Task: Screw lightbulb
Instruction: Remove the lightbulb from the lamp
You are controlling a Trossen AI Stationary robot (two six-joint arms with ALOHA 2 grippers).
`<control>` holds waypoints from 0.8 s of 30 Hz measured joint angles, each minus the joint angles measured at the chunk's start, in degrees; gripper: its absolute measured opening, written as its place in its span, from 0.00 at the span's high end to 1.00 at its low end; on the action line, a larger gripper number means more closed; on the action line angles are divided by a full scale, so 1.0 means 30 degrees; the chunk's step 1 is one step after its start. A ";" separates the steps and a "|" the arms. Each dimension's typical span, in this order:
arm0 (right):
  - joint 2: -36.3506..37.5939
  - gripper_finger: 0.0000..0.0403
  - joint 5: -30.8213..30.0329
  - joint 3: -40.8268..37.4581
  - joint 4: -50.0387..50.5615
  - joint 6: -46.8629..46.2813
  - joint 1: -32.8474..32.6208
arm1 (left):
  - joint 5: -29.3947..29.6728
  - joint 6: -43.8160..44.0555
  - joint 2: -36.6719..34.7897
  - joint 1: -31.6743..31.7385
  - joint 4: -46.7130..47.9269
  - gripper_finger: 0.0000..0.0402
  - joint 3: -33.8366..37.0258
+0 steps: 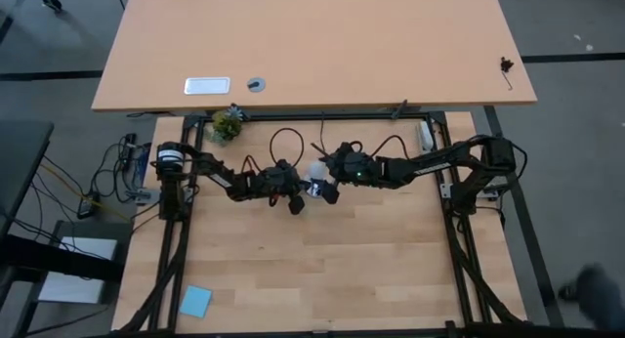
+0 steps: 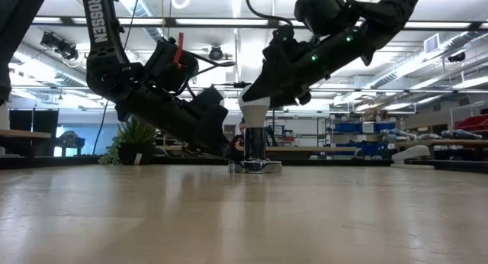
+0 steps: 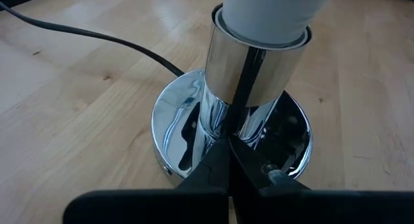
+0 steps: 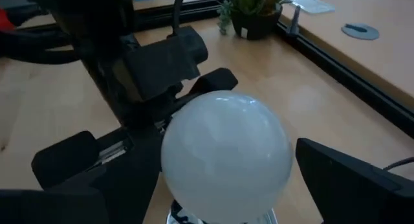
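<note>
A white lightbulb (image 4: 226,153) stands upright with its neck (image 3: 272,10) in the chrome socket (image 3: 252,68), which rises from a round chrome base disc (image 3: 174,120) on the table's far middle. A black cord (image 3: 97,36) runs off from the disc. My right gripper (image 4: 226,179) is open around the bulb's globe, one finger (image 4: 97,179) close beside it and the other finger (image 4: 349,179) standing clear. Whether the near finger touches the globe, I cannot tell. My left gripper (image 3: 229,166) is shut and low at the socket's foot (image 2: 229,149). My left gripper rests its shut fingertips (image 3: 228,149) on the top of the chrome base disc (image 3: 194,143), right at the foot of the socket's stem. The fingers come slanting down from the table's left. The disc lies flat on the table.
A small potted plant (image 1: 227,125) stands at the table's far left edge. A blue pad (image 1: 195,301) lies near the front left corner. Behind the work table is a second tabletop (image 1: 312,45) with a white plate and a grey disc.
</note>
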State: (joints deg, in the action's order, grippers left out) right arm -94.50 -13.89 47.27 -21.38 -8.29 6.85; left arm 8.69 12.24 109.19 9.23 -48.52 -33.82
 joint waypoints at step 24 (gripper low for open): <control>0.0208 0.21 0.9932 0.0499 0.0971 0.5200 0.3452 | -0.1290 -0.0039 0.0000 0.0028 0.0024 0.99 0.0000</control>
State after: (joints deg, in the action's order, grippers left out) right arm -93.87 15.91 48.76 -18.46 7.31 17.21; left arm 4.82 12.12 109.19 9.32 -48.45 -33.82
